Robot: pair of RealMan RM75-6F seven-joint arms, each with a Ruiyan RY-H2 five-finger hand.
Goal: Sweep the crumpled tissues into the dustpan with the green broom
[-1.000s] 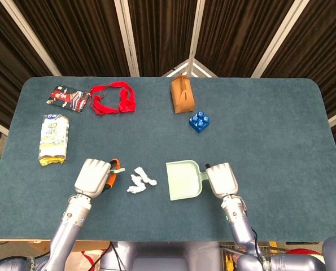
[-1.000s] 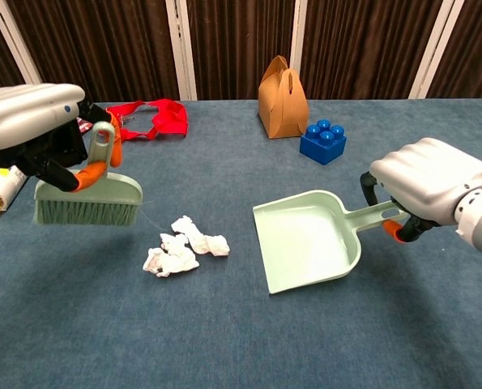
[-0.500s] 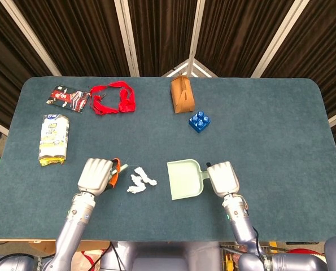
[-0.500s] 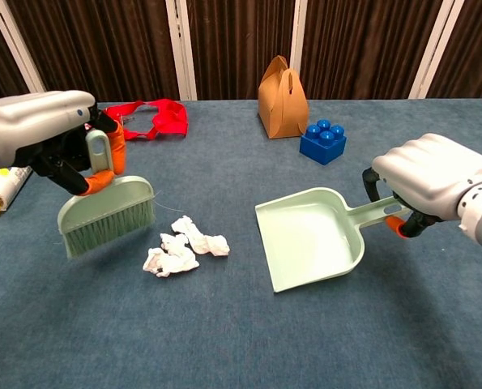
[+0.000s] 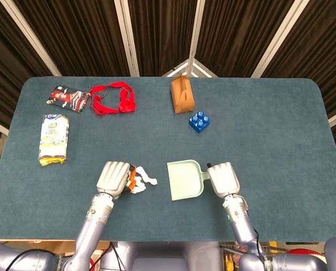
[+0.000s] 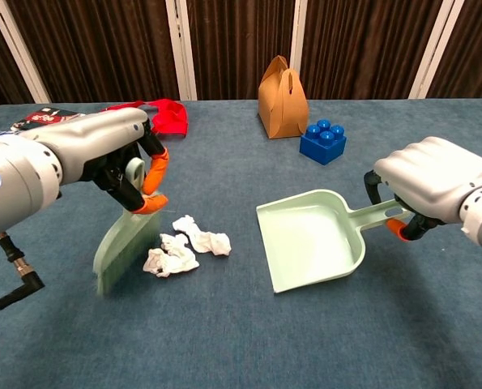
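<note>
My left hand grips the handle of the green broom, whose bristle head hangs tilted just left of the crumpled tissues. In the head view the hand hides most of the broom. The pale green dustpan lies to the right of the tissues with its mouth facing them. My right hand holds its handle.
A brown paper bag and a blue block stand behind the dustpan. A red strap, a dark packet and a white-yellow packet lie at the far left.
My left hand has moved right with the broom, swinging the bristle head down beside the tissues. The dustpan and right hand have barely shifted.
</note>
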